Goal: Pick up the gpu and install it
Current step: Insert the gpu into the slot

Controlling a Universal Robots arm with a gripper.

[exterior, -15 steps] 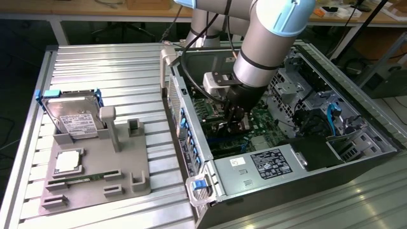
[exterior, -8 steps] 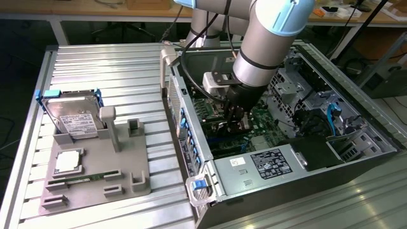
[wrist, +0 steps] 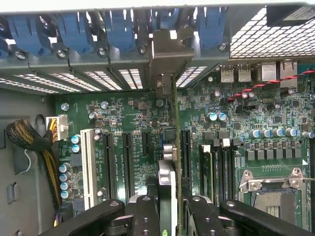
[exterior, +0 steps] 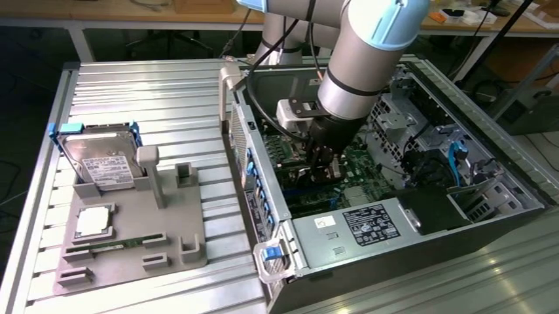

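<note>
Centrally, we see the gripper (exterior: 325,169) lowered into an open computer case (exterior: 489,222), its jaws partly closed on the gpu (wrist: 173,147), which stands on edge over the green motherboard (wrist: 275,128). In the wrist view the card runs as a thin line between the black slots, its silver bracket (wrist: 166,54) up against the case's rear wall beside the blue slot clips (wrist: 74,29).

The case lies on its side on a ribbed metal table (exterior: 131,85). At nine o'clock from the case, a grey holder (exterior: 131,248) carries a hard drive (exterior: 101,160) with a white label in a blue frame, a square chip (exterior: 93,222) and a green memory stick (exterior: 114,245).

Behind, at twelve o'clock, we note wooden benches (exterior: 218,16) and a dark floor.

A black label (exterior: 371,222) sits on the power supply between four and five o'clock from the gripper; its print is too small for us to read.
</note>
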